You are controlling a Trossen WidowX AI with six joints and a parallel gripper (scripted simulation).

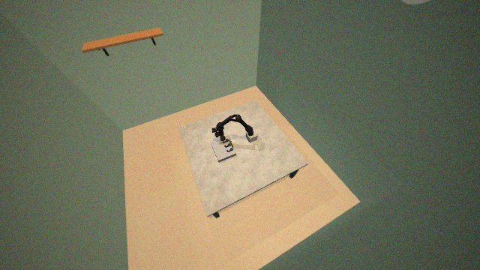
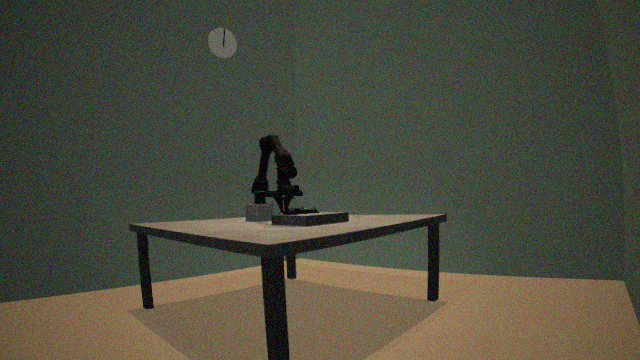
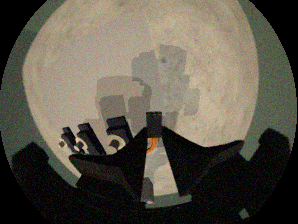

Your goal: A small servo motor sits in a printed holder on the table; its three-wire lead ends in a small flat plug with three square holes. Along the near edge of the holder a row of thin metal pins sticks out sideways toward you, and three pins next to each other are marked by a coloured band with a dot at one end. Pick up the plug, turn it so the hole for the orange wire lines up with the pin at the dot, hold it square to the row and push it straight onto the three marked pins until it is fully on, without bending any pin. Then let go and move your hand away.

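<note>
The dark plug (image 3: 154, 119) stands between the fingertips in the wrist view, with an orange wire (image 3: 151, 146) curving below it. My gripper (image 1: 223, 139) (image 2: 285, 211) (image 3: 154, 129) is shut on the plug, low at the holder. The holder (image 1: 220, 153) (image 2: 327, 218) is a flat grey block. Dark servo bodies with cream discs stand on it, the closest one (image 3: 119, 131) just left of the fingers in the wrist view. The pins, the marked band with its dot and the plug's holes cannot be made out.
The table (image 1: 247, 169) (image 2: 200, 232) has a pale mottled top. The arm's grey base block (image 1: 252, 138) (image 2: 258, 212) stands beside the holder. Two more servo bodies (image 3: 90, 139) (image 3: 69, 140) stand further left in the wrist view. Shadows of the arm fall across the surface.
</note>
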